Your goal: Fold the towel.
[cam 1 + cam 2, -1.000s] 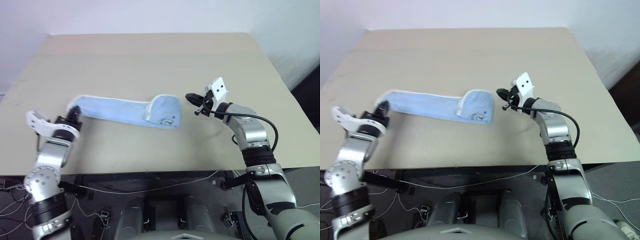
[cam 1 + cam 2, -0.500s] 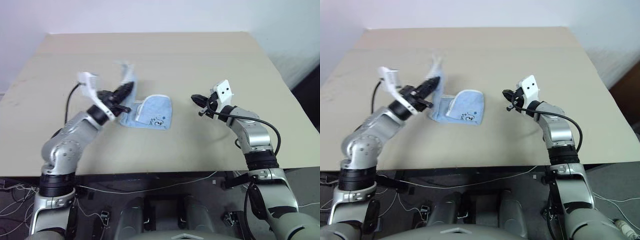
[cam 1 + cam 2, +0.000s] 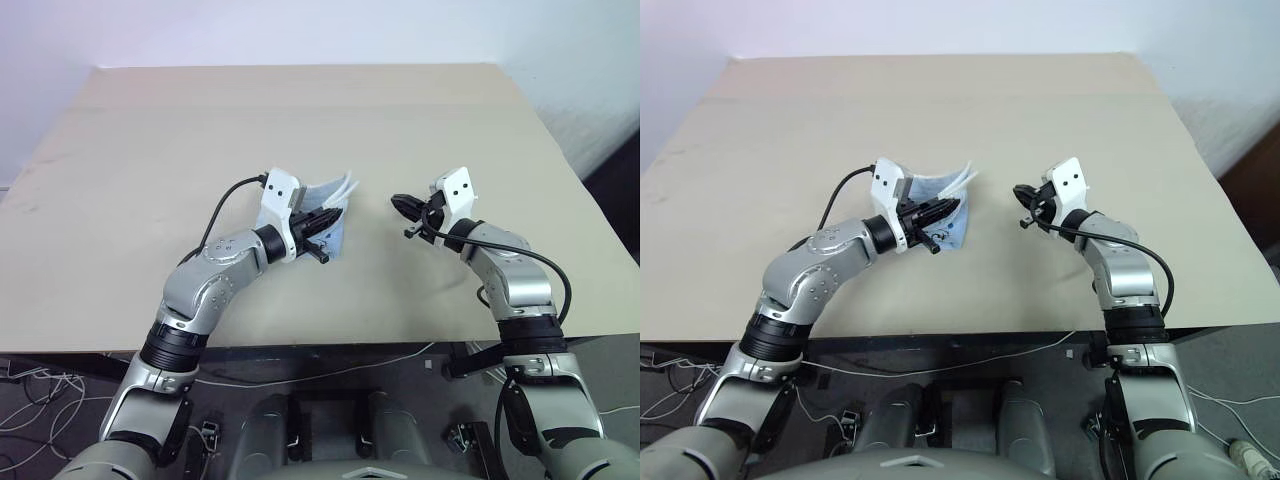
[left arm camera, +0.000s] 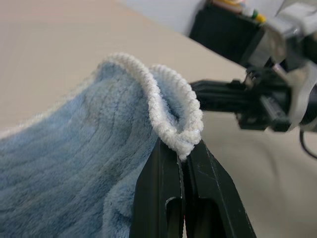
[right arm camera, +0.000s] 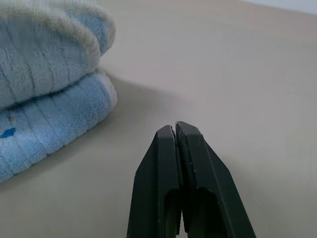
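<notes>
My left gripper (image 4: 184,148) is pinching the towel (image 4: 74,163) by its white stitched edging, the fingers pressed together on a looped bit of the hem that curls over their tips. From that pinch the light blue cloth hangs back and down beneath my left wrist, bunched in layers on the table (image 3: 300,130), with a raised corner fanning up just beyond my fingertips. My right gripper (image 3: 400,203) is pressed together on nothing, hovering a little above the tabletop, pointing toward the towel and a short way apart from it, directly across from my left fingertips. Before my right fingers, the towel lies in two stacked folds, a small dark mark on the lower one.
</notes>
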